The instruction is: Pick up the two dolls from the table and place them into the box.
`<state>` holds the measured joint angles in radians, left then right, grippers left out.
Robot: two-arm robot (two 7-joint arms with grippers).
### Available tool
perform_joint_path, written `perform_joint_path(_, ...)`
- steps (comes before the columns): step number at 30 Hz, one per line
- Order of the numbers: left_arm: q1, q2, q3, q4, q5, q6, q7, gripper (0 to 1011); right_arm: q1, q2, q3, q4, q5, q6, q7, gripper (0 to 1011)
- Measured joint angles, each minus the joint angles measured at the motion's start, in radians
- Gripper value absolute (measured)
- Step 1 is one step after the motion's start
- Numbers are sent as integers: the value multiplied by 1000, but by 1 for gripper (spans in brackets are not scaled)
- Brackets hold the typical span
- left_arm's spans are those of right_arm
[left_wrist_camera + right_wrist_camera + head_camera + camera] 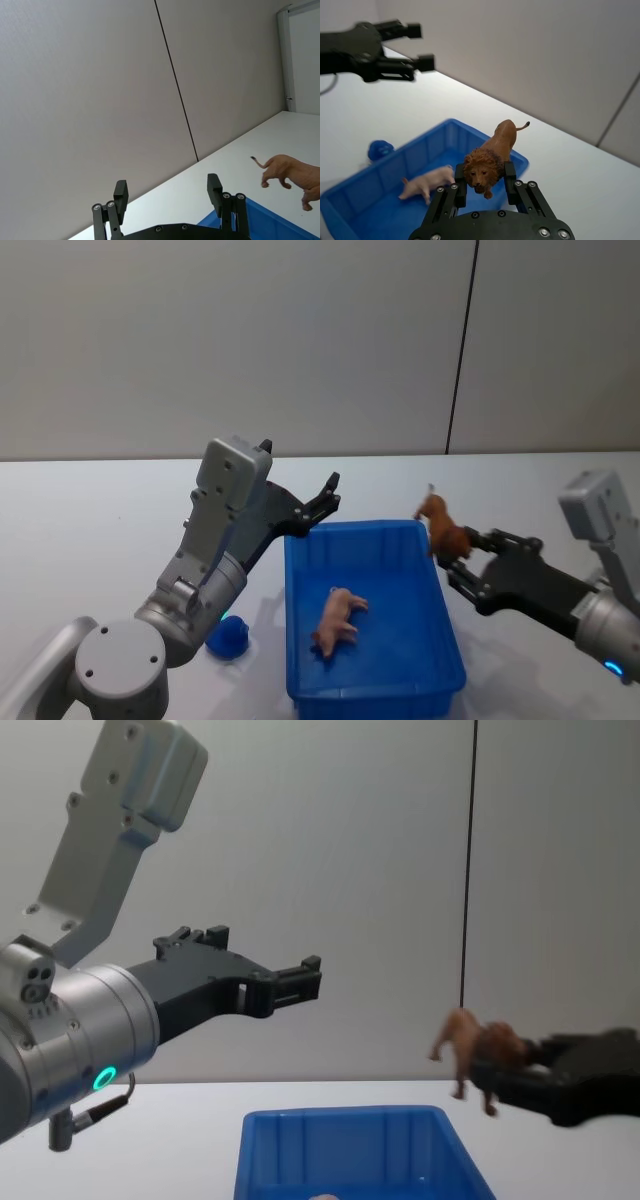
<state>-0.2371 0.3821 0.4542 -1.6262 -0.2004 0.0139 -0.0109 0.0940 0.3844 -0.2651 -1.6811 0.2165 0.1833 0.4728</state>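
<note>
Lower left in the head view, a blue lump [227,638] sits on the table [80,530], just beside the box's [291,620] left wall, with the left arm crowding its near side. The left gripper [326,497] hangs above the box's far left corner, fingers spread and empty. At centre, the pink pig [338,617] lies on the box floor. Right of centre, the right gripper [458,556] clamps a lion [443,523] over the far right rim.

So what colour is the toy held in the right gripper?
Brown: a lion toy with a darker mane, clearest in the right wrist view.
</note>
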Motion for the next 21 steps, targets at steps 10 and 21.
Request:
perform_joint_path(10, 0, 0, 0, 0, 0, 0, 0, 1000, 66, -51, -35, 29, -19, 13, 100, 547)
perform_joint_path(21, 0, 0, 0, 0, 0, 0, 0, 1001, 101, -75, -52, 69, -29, 37, 131, 900)
